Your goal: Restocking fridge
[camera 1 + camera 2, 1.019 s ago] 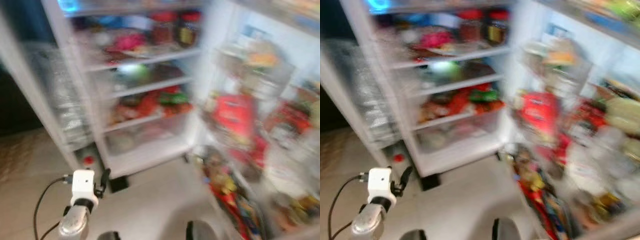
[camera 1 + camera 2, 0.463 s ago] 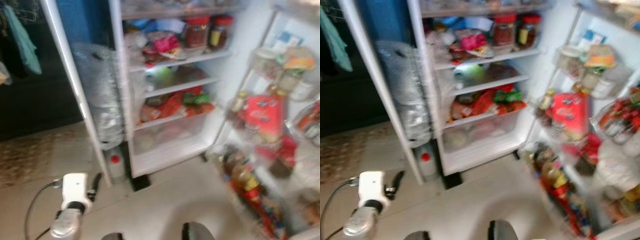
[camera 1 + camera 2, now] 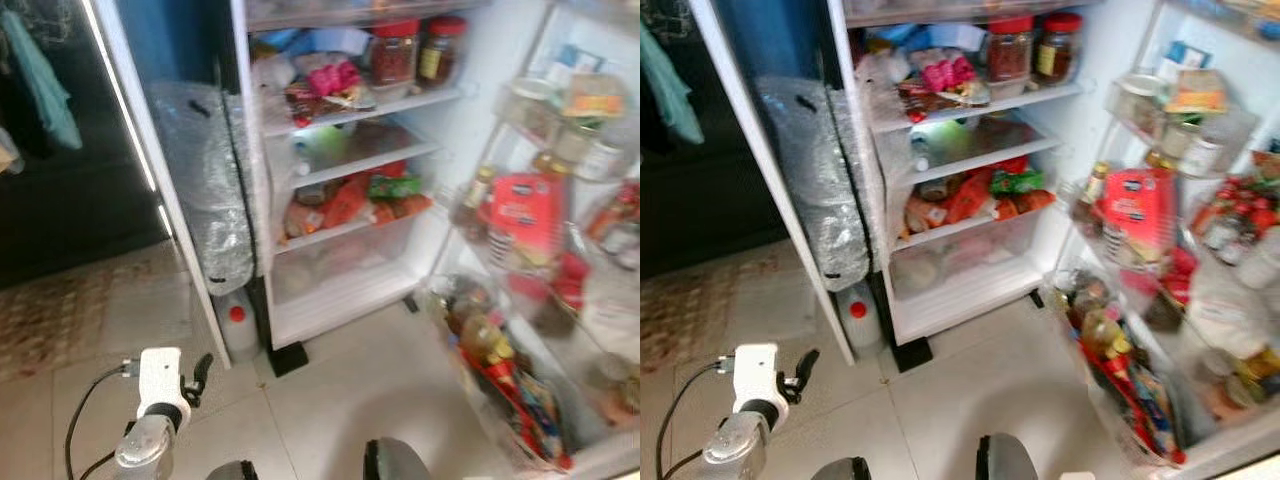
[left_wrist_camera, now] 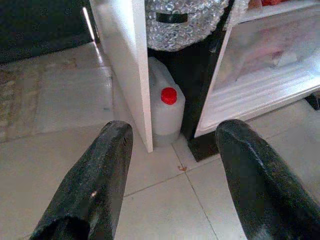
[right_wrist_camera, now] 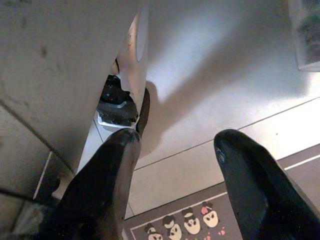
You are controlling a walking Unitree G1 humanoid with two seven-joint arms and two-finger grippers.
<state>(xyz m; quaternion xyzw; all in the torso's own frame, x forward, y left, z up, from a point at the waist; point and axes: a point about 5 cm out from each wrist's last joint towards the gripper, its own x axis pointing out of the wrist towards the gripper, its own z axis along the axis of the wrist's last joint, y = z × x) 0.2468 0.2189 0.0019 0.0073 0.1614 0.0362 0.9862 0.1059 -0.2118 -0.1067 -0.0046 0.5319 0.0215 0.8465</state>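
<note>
Open white fridge (image 3: 340, 300), shelves stocked, far centre; white plastic jug with red cap (image 4: 166, 107) on tiled floor (image 3: 330, 400) at its left. Left tool (image 4: 172, 170) wide, empty, near left; right tool (image 5: 175, 185) wide, empty, over floor

Fridge (image 3: 345, 300): smooth white plastic liner and shelves, semi-gloss; lowest drawer translucent frosted plastic. Two jars (image 3: 1012, 50) on the upper shelf: clear glass, red plastic lids. Bubble wrap sheet (image 3: 205, 190) beside the cabinet: clear, dimpled, glinting. Jug (image 4: 165, 112) on the floor: translucent matt white plastic, glossy red cap. Floor (image 3: 330, 400): pale ceramic tile, smooth, slight sheen, thin grout lines. Left gripper (image 4: 170, 165) fingers (image 4: 100, 175): black, matt, finely grainy surface. Left arm: brushed silver metal, white plastic wrist housing. Right gripper (image 5: 175, 185) fingers the same matt black. Door pouch (image 3: 1135, 215): glossy red film.
</note>
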